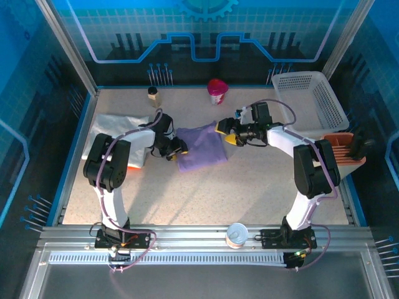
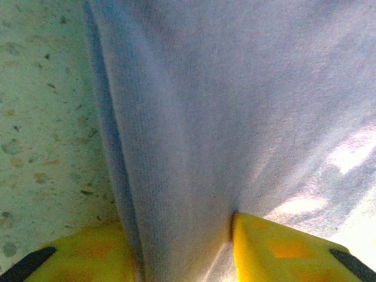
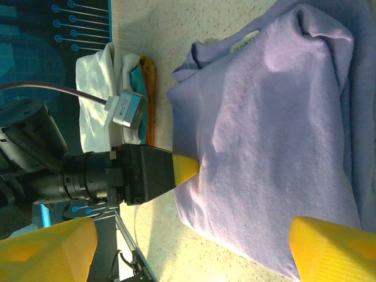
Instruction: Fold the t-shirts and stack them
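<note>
T-shirts are the work here, and the lavender t-shirt [image 1: 201, 148] is the one in hand. It is seen lying at the centre of the tabletop [image 1: 206, 199], already doubled into a rough rectangle. At 6 o'clock, by the near edge, a tin can [image 1: 237, 235] is stood well apart from it.

At the shirt's 9 o'clock edge the left pincer [image 1: 177, 150] is set half-closed about a raised fold. In the left wrist view cloth is seen filling the gap and touching both yellow fingers [image 2: 276, 249], but whether a hold is had yet, and how firm, cannot be told. At the shirt's 1 o'clock corner the right pincer [image 1: 228, 133] is held wide open over the cloth, with nothing in it.

Further out, at 9 to 10 o'clock, a white t-shirt [image 1: 118, 123] is piled beside an orange t-shirt [image 3: 150, 82]. Farthest, at 2 o'clock, a white mesh basket [image 1: 329, 103] is placed.

The lavender cloth is judged light, limp and unbreakable. It can be expected to sag between holds and drag on the speckled surface, and its layers may slide apart. It would best be taken at an edge or corner with every layer pinched together. The two holds should be kept level and well apart, so that the fold can be carried over flat.
</note>
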Controlling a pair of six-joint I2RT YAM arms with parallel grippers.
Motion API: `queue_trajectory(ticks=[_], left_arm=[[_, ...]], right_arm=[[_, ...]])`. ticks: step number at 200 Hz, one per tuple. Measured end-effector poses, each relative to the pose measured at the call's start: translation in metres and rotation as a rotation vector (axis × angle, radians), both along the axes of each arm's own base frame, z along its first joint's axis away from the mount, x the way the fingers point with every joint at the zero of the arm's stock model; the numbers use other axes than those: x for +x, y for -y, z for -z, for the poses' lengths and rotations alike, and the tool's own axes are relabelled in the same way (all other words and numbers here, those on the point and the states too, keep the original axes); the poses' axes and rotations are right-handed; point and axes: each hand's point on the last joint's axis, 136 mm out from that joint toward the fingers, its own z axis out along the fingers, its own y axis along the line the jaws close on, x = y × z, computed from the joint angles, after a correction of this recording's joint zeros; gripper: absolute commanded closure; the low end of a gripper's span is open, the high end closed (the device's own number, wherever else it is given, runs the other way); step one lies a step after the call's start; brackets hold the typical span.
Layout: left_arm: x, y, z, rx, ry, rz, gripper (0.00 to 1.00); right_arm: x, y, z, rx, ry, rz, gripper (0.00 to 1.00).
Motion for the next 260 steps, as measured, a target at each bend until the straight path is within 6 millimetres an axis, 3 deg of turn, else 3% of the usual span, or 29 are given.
queue_trajectory(ticks=[56,76,115,146,196,226,260], left_arm=[[0.001,-0.002,0.005,0.015,-0.003,0.000,0.88],[0.011,0.008,0.003,0.007,0.040,0.028,1.00],[0.016,0.010,0.002,0.060,0.087,0.069,1.00],[0.013,-0.009,-0.007,0.183,0.113,0.103,1.00],[0.014,-0.039,-0.073,0.368,0.220,0.168,1.00],[0.000,-0.054,-0.115,0.438,0.299,0.218,1.00],[-0.011,-0.073,-0.164,0.542,0.384,0.278,1.00]], right_arm=[[0.006,0.016,-0.003,0.001,0.007,0.038,0.15],[0.004,0.021,-0.004,0.000,0.009,0.047,0.15],[-0.003,0.038,0.005,-0.003,-0.016,0.075,0.15],[-0.006,0.051,0.010,-0.010,-0.029,0.100,0.15],[-0.011,0.068,0.011,-0.010,-0.027,0.117,0.16],[-0.018,0.075,0.014,-0.015,-0.037,0.122,0.16],[-0.023,0.074,0.006,-0.010,-0.013,0.106,0.16]])
